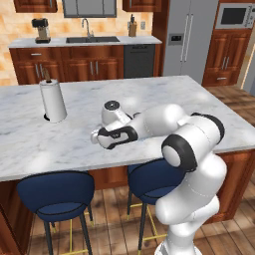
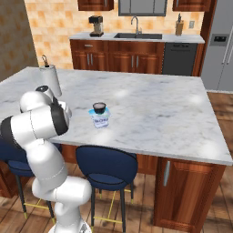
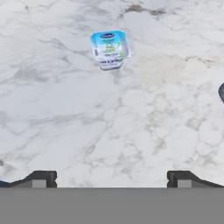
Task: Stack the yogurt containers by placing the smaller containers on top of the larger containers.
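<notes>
The fingers (image 3: 112,178) stood wide apart, holding nothing, at the bottom of the hand view; the tiny white cup (image 3: 110,48) lay on the marble surface (image 3: 131,122) at upper centre

Light was bright, even and diffuse, as rendered scenes are. Soft pale highlights sat on the marble counter (image 2: 150,109), with no harsh glare. The paper towel roll (image 1: 53,101) cast a small dark shadow at its base. All views looked slightly soft and low-resolution; edges showed no visible distortion.
</notes>
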Tool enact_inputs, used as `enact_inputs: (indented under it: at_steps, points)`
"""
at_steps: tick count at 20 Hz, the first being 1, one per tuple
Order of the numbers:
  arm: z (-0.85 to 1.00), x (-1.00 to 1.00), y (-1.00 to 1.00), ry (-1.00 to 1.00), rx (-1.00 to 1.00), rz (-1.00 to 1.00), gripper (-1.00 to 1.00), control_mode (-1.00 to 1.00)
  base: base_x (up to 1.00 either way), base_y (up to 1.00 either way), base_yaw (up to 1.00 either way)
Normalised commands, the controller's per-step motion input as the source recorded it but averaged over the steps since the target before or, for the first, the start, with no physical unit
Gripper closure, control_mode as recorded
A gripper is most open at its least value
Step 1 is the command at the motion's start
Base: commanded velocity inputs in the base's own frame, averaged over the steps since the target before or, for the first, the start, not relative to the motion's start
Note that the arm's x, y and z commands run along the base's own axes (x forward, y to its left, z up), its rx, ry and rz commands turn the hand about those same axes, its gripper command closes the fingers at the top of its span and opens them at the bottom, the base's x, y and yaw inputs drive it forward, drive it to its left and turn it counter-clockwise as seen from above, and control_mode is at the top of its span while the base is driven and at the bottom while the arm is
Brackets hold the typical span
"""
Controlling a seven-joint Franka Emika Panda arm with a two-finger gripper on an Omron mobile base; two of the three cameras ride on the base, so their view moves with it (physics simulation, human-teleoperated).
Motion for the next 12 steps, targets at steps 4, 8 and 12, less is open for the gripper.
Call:
enact_inputs:
  at_steps: [4, 8, 12]
  points:
    - [0.00, 0.25, 0.00, 0.00, 0.09, 0.00, -1.00, -1.00, 0.00, 0.00, 0.00]
    - [0.00, 0.34, 0.00, 0.00, 0.03, 0.00, -1.00, -1.00, 0.00, 0.00, 0.00]
    - [-0.01, 0.37, 0.01, 0.00, 0.00, 0.00, -1.00, -1.00, 0.00, 0.00, 0.00]
